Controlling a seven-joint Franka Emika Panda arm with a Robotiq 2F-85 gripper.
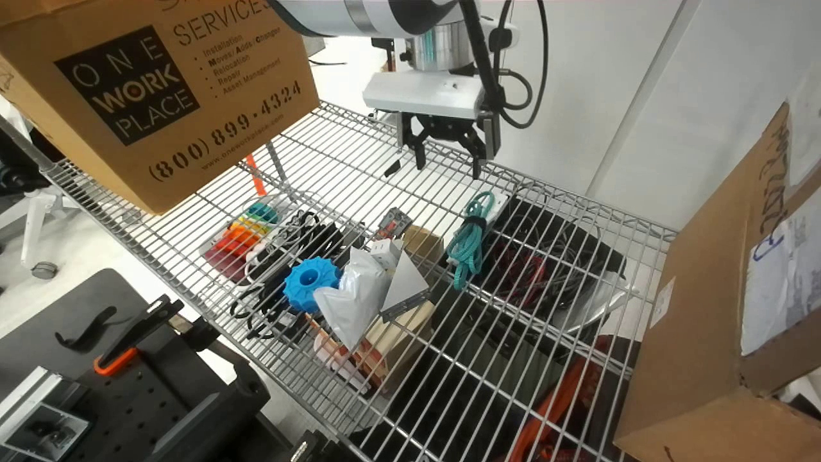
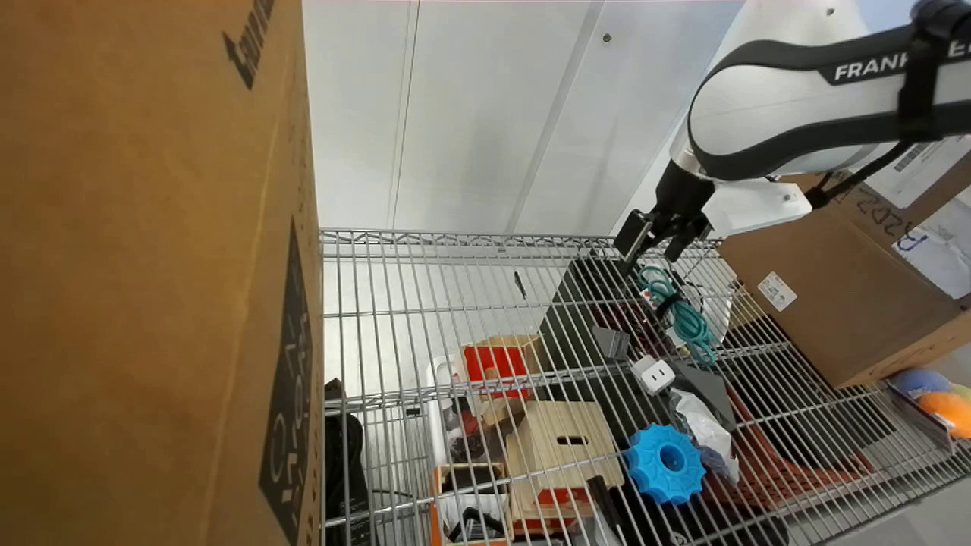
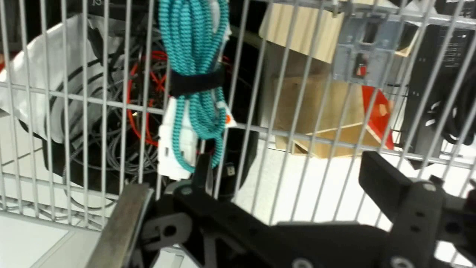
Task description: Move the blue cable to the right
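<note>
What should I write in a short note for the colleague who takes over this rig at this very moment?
Claw: open, holding nothing, above the wire shelf, close to the blue cable but apart from it.
Cable: a teal bundle with a black strap around it, lying on the shelf. In the wrist view a white plastic piece shows partly behind it; I cannot tell if they are attached.
Done: the cable is not grasped yet; no part of the move can be confirmed.
Left: grasp the cable, move it to the right, release it.
</note>
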